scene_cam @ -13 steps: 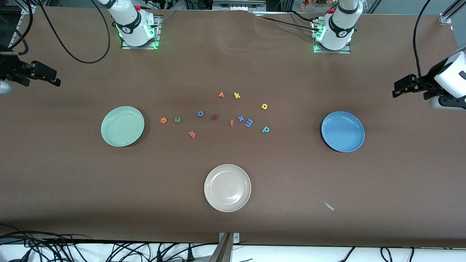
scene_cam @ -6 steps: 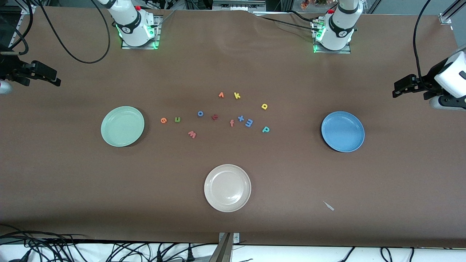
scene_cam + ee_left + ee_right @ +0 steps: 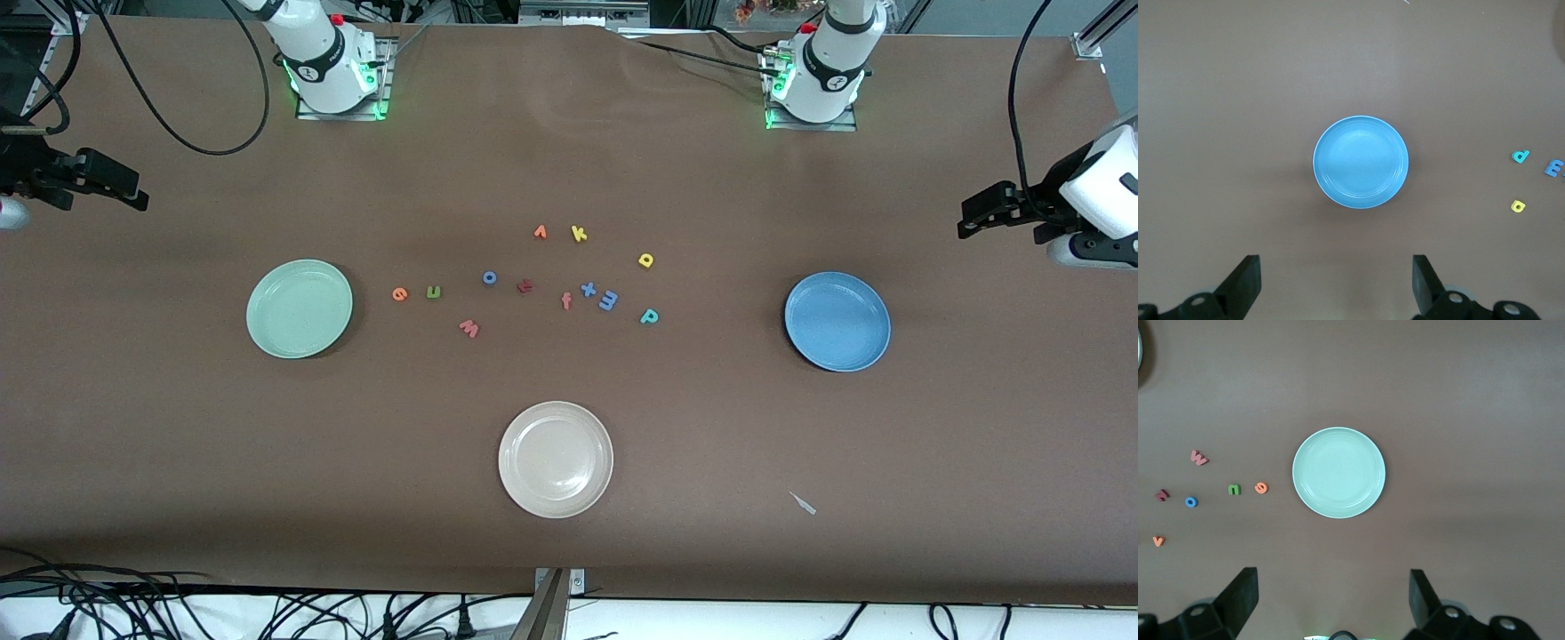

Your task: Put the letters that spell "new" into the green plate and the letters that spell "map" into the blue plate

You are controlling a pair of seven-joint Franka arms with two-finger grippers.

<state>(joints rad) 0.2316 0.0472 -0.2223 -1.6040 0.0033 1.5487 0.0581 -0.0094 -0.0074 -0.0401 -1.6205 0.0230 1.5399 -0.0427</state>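
**A:** What lies nearest the front camera?

**B:** One round cream-white plate (image 3: 556, 459), bare. Farther back, two more round plates with raised rims: the pale mint-green plate (image 3: 300, 308) toward the right arm's end and the medium-blue plate (image 3: 837, 321) toward the left arm's end. Both hold nothing.

**A:** And the letters?

**B:** Twelve small foam letters on the brown table (image 3: 569, 551), between those two plates. Nearest is the salmon-pink w (image 3: 469, 329), then the teal p (image 3: 649, 316), blue m (image 3: 608, 300), orange e (image 3: 399, 293) and green n (image 3: 433, 292) side by side, and the yellow a (image 3: 646, 260) farther back.

**A:** The grippers?

**B:** Two. The right gripper (image 3: 1331, 593) hangs above the table's right-arm edge, the left gripper (image 3: 1336, 277) above the left-arm edge; both have jaws spread wide, holding nothing.

**A:** Any change from a second ago?

**B:** Plates and letters lie where they did; both arms wait.
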